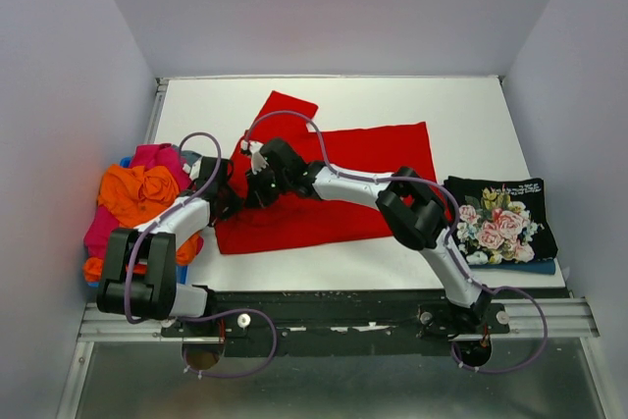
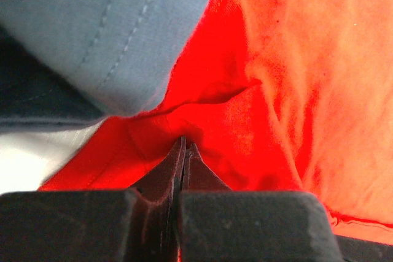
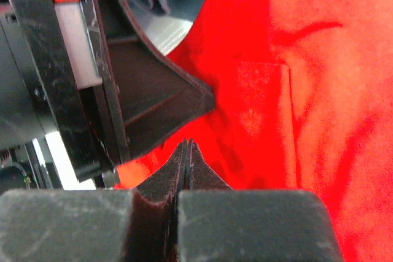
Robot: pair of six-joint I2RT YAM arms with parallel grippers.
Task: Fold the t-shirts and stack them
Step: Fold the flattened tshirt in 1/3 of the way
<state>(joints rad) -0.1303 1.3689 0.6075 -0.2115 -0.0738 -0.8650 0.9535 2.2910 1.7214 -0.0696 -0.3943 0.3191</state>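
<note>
Red t-shirt (image 1: 383,149) spread on the table (image 1: 392,105).
Left claw (image 2: 184,145) clamped on its edge; right claw (image 3: 186,146) pressed together alongside.

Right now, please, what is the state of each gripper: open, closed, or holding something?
Left gripper: jaws closed, pinching a fold of the red t-shirt.
Right gripper: jaws closed, apparently pinching the same red t-shirt.

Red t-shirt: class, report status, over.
Both shut: left gripper, right gripper, close together at left edge of red t-shirt. Shirt spread, unfolded. Grey cloth beside that edge.
</note>
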